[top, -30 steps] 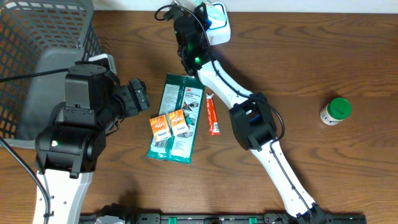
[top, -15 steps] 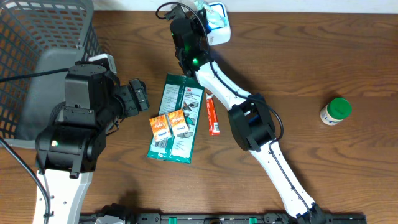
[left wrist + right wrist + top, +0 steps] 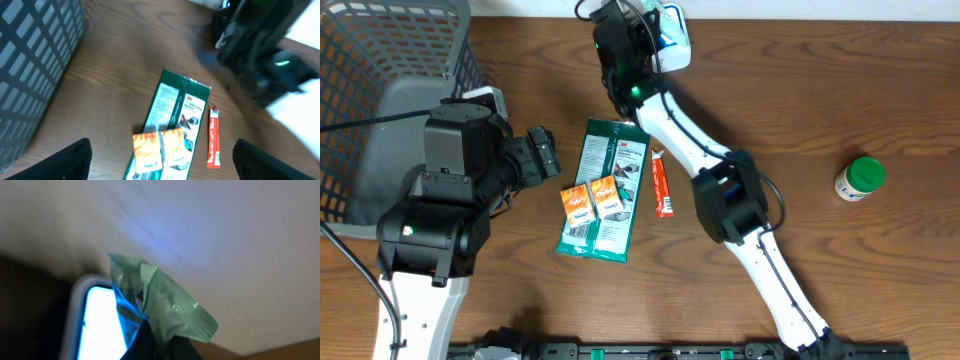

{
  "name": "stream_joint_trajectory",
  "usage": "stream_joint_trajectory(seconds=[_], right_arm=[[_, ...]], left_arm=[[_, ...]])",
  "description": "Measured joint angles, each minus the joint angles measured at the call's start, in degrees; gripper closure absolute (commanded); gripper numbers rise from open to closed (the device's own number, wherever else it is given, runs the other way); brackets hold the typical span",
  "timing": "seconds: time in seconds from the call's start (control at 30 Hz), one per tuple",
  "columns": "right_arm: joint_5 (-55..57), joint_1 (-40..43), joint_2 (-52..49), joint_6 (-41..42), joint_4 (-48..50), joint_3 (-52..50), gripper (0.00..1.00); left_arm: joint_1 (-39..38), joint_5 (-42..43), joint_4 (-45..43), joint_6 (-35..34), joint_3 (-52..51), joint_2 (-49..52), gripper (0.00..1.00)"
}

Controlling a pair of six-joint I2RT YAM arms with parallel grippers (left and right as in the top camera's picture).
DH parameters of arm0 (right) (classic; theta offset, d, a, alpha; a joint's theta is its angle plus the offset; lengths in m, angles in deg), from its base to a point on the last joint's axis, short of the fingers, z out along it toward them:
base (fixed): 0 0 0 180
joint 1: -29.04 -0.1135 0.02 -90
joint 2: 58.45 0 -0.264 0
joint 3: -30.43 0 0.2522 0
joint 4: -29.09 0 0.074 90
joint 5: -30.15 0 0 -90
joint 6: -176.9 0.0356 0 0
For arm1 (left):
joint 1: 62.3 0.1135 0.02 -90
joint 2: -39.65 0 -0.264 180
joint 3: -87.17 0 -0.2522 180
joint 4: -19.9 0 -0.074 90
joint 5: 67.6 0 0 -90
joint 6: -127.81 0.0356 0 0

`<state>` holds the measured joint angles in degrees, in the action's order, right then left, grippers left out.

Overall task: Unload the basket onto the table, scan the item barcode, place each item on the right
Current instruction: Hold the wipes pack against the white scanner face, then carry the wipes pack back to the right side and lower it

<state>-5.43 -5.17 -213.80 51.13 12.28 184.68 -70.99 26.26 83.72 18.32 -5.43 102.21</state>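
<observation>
- Scanning step: the right end effector [image 3: 152, 342] is clamped on a green packet [image 3: 160, 305], which sits just ahead of its fingertips beside the glowing scanner [image 3: 95, 325].
- The left end effector [image 3: 544, 156] hangs wide open, holding nothing.
- Next, I'd judge, the packet needs carrying away from the scanner.

The green package [image 3: 170, 105] carries the brand "3M" near its top. The print on the two orange packets [image 3: 147, 150] is too blurred to read.
</observation>
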Motion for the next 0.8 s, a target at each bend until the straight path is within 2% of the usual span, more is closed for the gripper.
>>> stream_joint_trajectory(seconds=[0.2, 0.37, 0.5, 0.6, 0.8], right_arm=[[-2.4, -0.68, 15.08, 12.9, -31.3, 0.04, 0.99], [-17.27, 0.17, 29.14, 26.58, -54.6, 0.37, 0.99], [-32.15, 3.8, 36.63, 33.09, -68.17, 0.7, 0.99], [-39.93, 8.17, 38.4, 35.52, -76.94, 1.01, 0.99], [-46.31, 18.12, 37.38, 39.74, -87.6, -1.64, 0.99]], left_arm=[[0.0, 0.02, -0.02, 0.0, 0.0, 0.0, 0.1], [0.0, 0.02, 0.0, 0.0, 0.0, 0.0, 0.1], [0.0, 0.0, 0.0, 0.0, 0.0, 0.0, 0.1], [0.0, 0.0, 0.0, 0.0, 0.0, 0.0, 0.1], [0.0, 0.0, -0.02, 0.0, 0.0, 0.0, 0.1]])
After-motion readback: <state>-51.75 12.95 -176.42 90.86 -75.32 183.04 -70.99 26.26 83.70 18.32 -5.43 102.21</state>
